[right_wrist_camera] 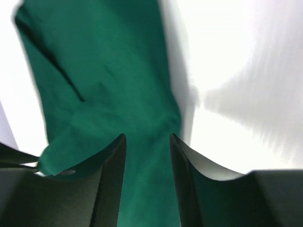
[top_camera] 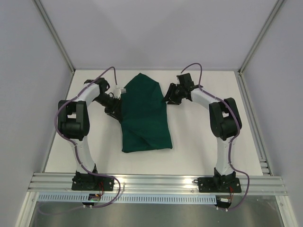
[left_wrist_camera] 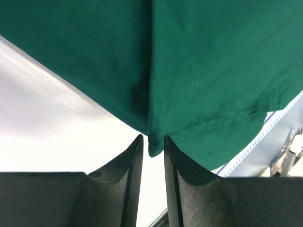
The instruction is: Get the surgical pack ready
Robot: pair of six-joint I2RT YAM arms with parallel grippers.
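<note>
The surgical pack (top_camera: 144, 113) is a dark green cloth bundle lying lengthwise in the middle of the white table, narrower at its far end; whatever it holds is hidden. My left gripper (top_camera: 115, 98) is at its far left edge. In the left wrist view the left gripper (left_wrist_camera: 152, 137) is open by a narrow gap, and a corner of the cloth (left_wrist_camera: 213, 71) hangs right at the tips, not pinched. My right gripper (top_camera: 169, 98) is at the far right edge. In the right wrist view the right gripper (right_wrist_camera: 147, 135) is open, with the cloth (right_wrist_camera: 104, 80) lying beyond the gap and nothing gripped.
The white table (top_camera: 203, 137) is walled by white panels on three sides, with slanted aluminium posts (top_camera: 57, 38) at the back corners. A metal rail (top_camera: 156, 182) carrying both arm bases runs along the near edge. Cables loop off both arms.
</note>
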